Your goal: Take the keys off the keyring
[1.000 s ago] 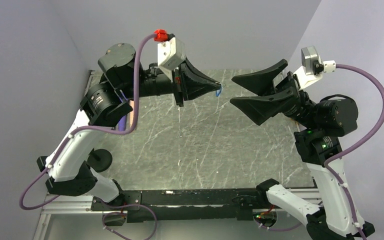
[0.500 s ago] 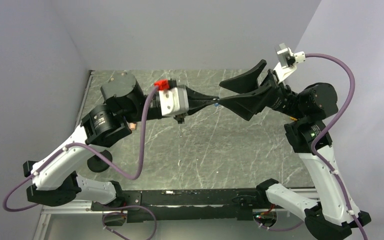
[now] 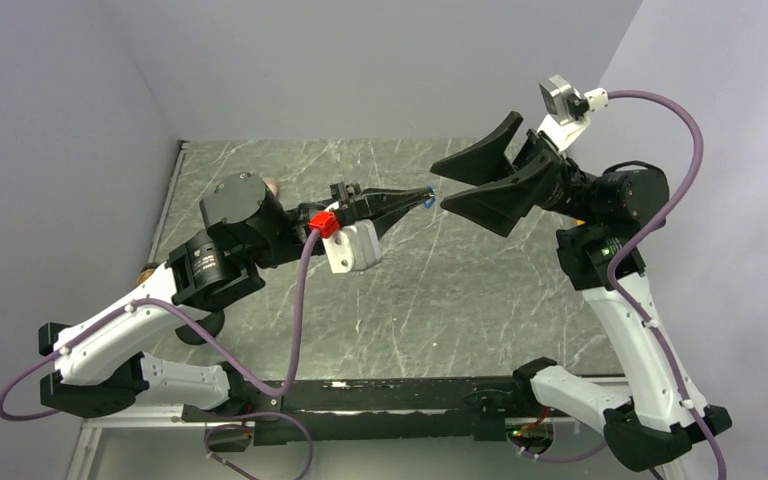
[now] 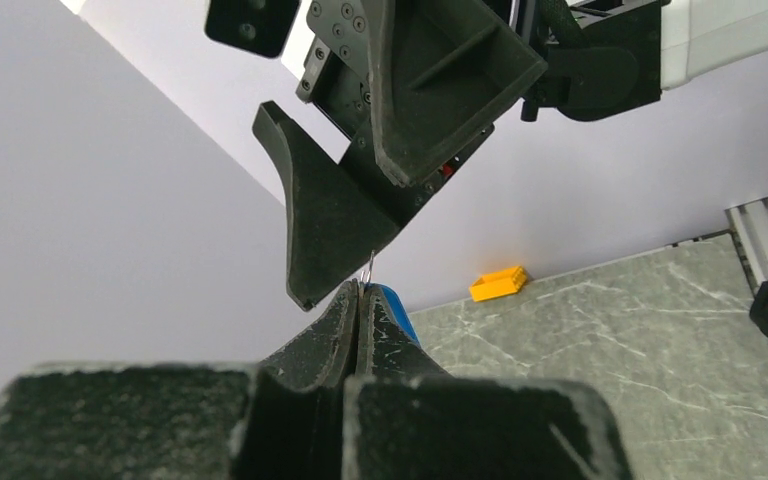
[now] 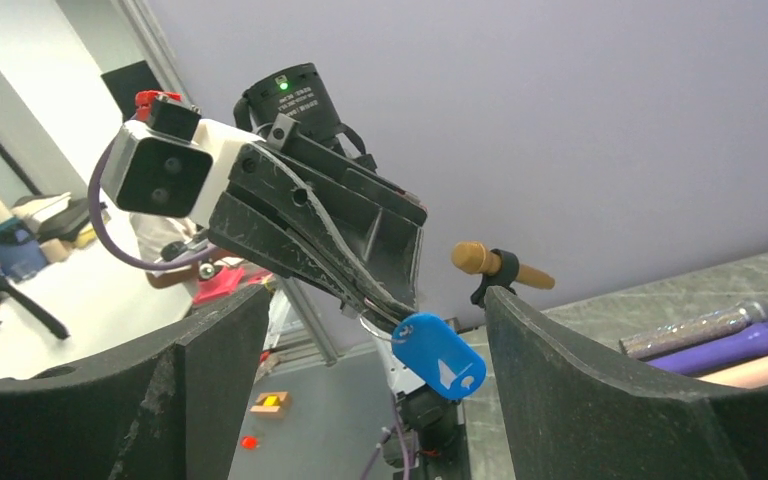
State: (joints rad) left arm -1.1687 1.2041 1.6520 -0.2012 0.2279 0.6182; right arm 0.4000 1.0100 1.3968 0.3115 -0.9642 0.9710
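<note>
My left gripper is shut on a thin silvery keyring, held in the air above the table's far middle. The blue-headed key hangs from the ring just past the fingertips. It shows as a blue speck in the top view and as a blue edge beside the tip in the left wrist view. My right gripper is open, its fingers wide apart. The key hangs just in front of them, touching neither. In the left wrist view my shut left gripper sits just under one right finger.
A brown cylinder sits in a black clip by the left wall. Glittery, purple and peach cylinders lie on the marble table. An orange block lies at the foot of the wall. Grey walls close in on three sides.
The left wrist has rolled over, its camera now on the near side, and dropped lower. The right gripper has barely moved, and the key still sits just in front of its open fingers.
</note>
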